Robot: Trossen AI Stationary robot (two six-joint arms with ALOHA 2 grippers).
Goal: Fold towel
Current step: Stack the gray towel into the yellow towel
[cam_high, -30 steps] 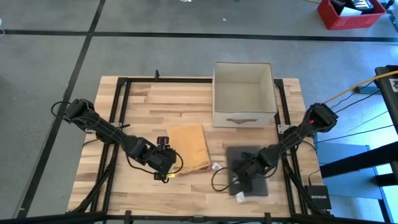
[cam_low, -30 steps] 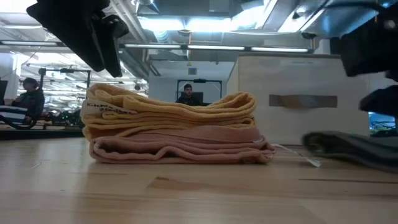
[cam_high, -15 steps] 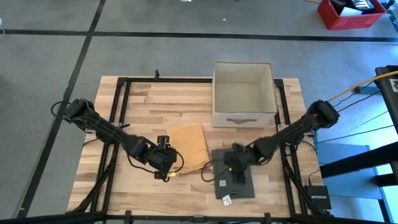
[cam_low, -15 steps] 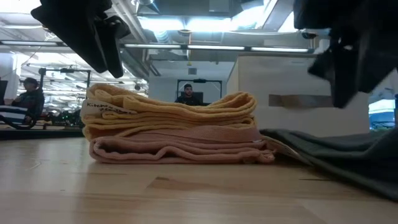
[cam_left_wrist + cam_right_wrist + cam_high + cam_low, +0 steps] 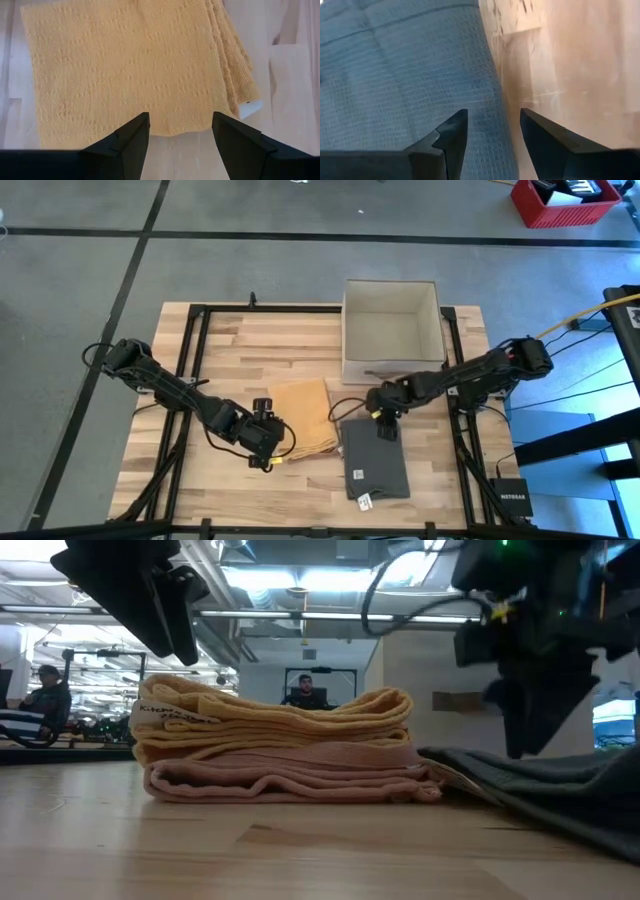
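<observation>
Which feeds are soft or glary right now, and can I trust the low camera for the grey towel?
Low view: ceiling lights glare, the right gripper is a dark blurred silhouette, and the grey towel is soft; the yellow towel is sharp. Right wrist view: wood smeared. High view: even light, both towels clear.

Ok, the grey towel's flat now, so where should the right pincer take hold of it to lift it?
Probably the edge of the grey towel nearest the box, away from its white tag. The towel lies flat beside the yellow towel stack. Bring the open right pincer down from above at that free edge, clear of the stack.
</observation>
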